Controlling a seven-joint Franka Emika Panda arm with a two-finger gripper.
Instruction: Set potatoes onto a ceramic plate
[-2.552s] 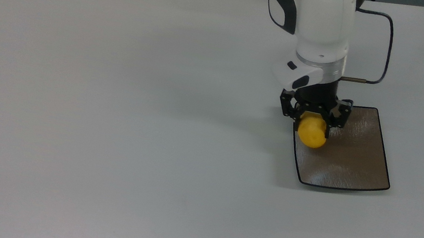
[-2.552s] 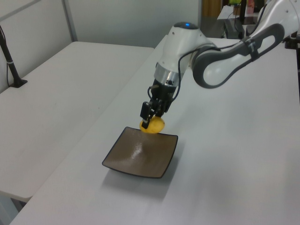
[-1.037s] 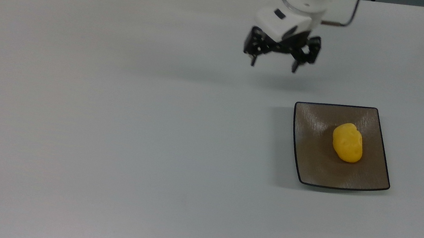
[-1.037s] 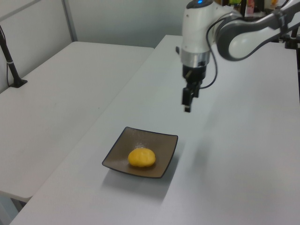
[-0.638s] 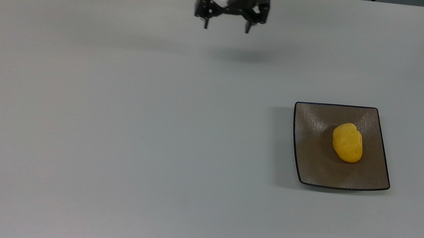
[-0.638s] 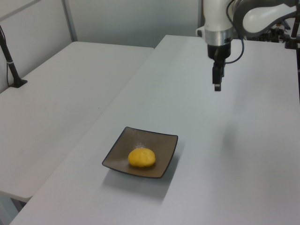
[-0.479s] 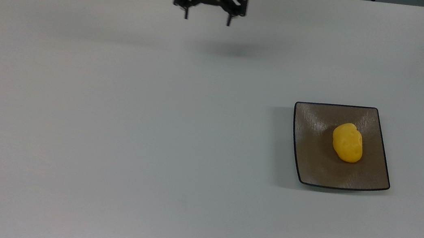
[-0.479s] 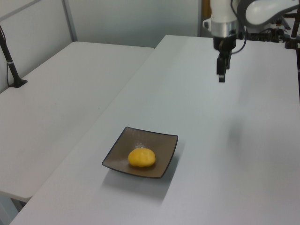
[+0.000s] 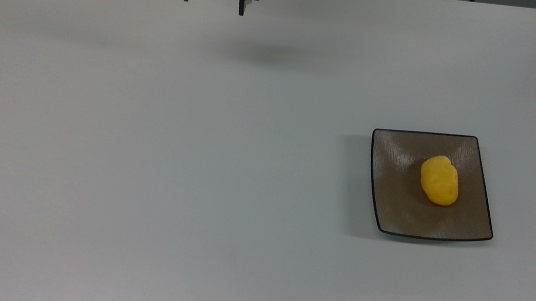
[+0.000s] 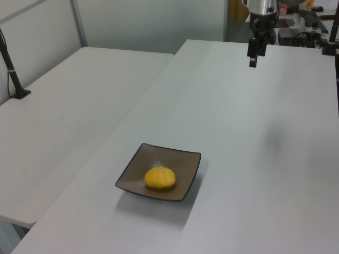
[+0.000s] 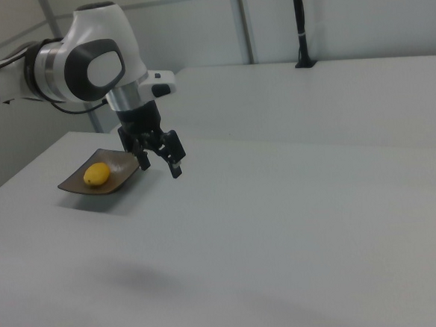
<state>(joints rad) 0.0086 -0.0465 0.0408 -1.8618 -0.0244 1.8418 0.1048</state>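
Spread wide and holding nothing, the black two-finger gripper (image 9: 212, 1) hangs above the white table (image 9: 143, 155) at about eleven o'clock in the top view, its fingertips pointing down and a soft shadow lying on the tabletop just to the top view's right of it. In the right view the gripper (image 11: 160, 166) is raised clear of the surface below the white arm (image 11: 91, 64).

Well apart from it, at about three o'clock in the top view, sits the square brown-grey ceramic plate (image 9: 395, 208) with its thin dark rim. The yellow potato (image 9: 439, 180) lies on the plate, slightly toward one o'clock of the plate's middle, its long axis running roughly twelve to six.

In the left view the plate (image 10: 135, 177) and potato (image 10: 160, 178) sit at six o'clock, the gripper (image 10: 253, 51) far off near one o'clock.
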